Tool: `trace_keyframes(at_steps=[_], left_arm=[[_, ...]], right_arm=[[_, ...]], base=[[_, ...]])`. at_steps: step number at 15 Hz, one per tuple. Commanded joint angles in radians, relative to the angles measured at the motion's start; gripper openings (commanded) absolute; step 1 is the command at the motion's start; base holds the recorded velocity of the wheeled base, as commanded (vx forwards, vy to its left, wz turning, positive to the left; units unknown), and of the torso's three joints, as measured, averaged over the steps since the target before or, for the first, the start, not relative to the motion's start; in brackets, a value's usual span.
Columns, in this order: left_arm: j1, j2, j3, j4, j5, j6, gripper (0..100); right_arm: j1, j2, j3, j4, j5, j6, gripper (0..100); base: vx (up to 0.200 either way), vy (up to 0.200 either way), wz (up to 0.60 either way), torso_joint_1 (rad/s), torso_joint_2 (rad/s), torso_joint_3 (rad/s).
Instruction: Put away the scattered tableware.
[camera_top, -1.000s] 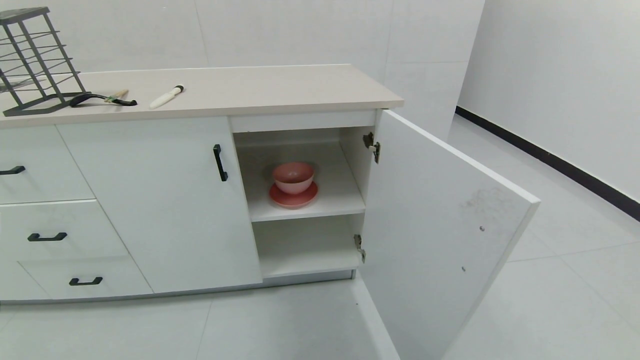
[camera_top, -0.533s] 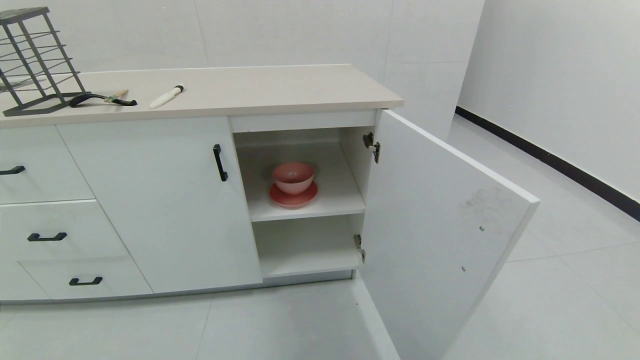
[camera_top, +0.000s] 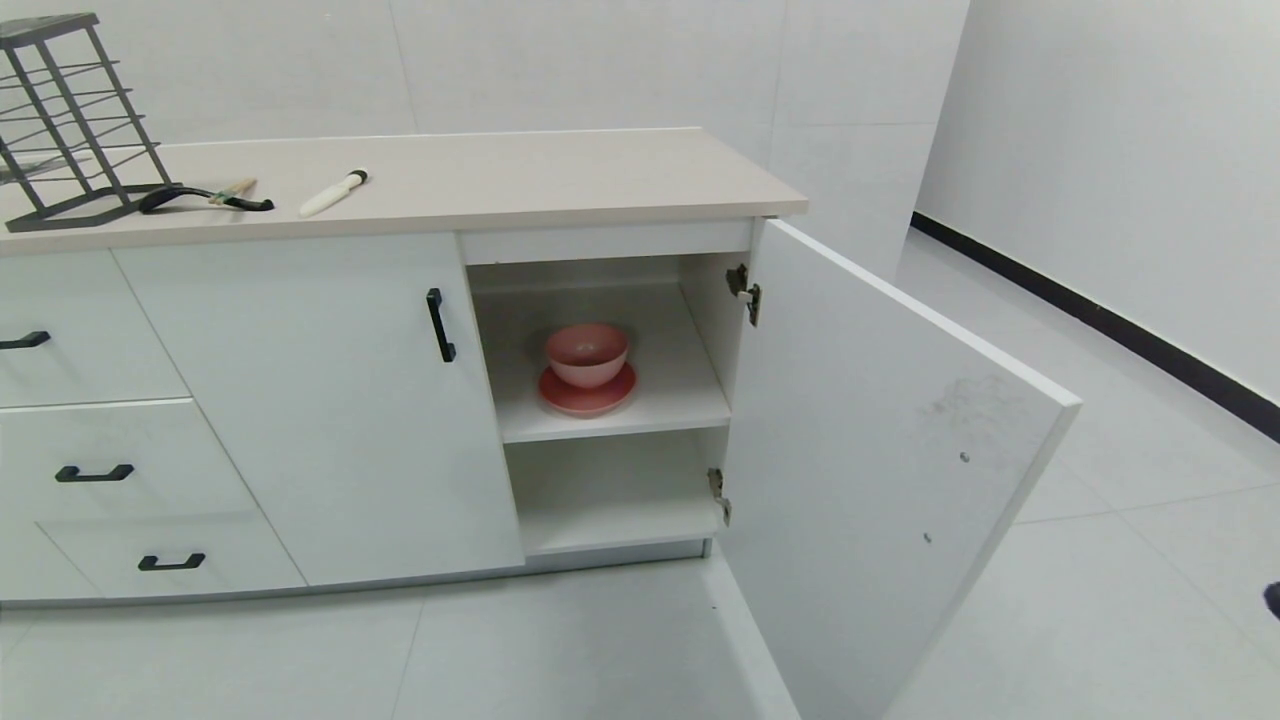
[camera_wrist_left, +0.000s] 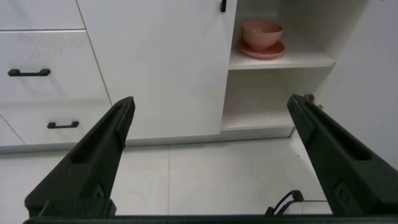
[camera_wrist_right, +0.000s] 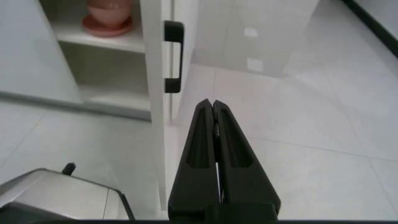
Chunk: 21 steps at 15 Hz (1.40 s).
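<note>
Pink bowl (camera_top: 587, 353) sits on its plate (camera_top: 587, 398) on the upper shelf (camera_top: 680, 400), with the door (camera_top: 880, 450) wide open. The left end effector (camera_wrist_left: 211, 106) is splayed and empty. The right end effector (camera_wrist_right: 213, 109) is clenched near the door's edge, so a careless swing could clip it.

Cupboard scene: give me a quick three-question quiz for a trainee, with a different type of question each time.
1. True or false: the bowl sits on the plate on the upper shelf.
2. The cupboard door on the right is: A) shut, B) swung open, C) missing.
3. Fill in: the right end effector is shut, while the left end effector is ____.

Key: 1 true; 2 B; 3 open.
</note>
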Motion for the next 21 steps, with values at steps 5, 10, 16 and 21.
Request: trace_keyframes(at_steps=[5, 10, 16, 21], left_arm=[[0.0, 0.0, 0.0, -0.001, 0.0, 0.0, 100], [0.0, 0.0, 0.0, -0.001, 0.0, 0.0, 100], [0.0, 0.0, 0.0, -0.001, 0.0, 0.0, 100], [0.0, 0.0, 0.0, -0.001, 0.0, -0.002, 100]], right_arm=[[0.073, 0.545, 0.1, -0.509, 0.029, -0.02, 0], [0.082, 0.89, 0.117, -0.969, 0.031, -0.016, 0], [0.162, 0.933, 0.044, -0.994, 0.054, -0.012, 0], [0.232, 0.959, 0.047, -1.001, 0.056, -0.009, 0]], base=[[0.0, 0.0, 0.0, 0.0, 0.0, 0.0], [0.0, 0.0, 0.0, 0.0, 0.0, 0.0], [0.0, 0.0, 0.0, 0.0, 0.0, 0.0], [0.0, 0.0, 0.0, 0.0, 0.0, 0.0]])
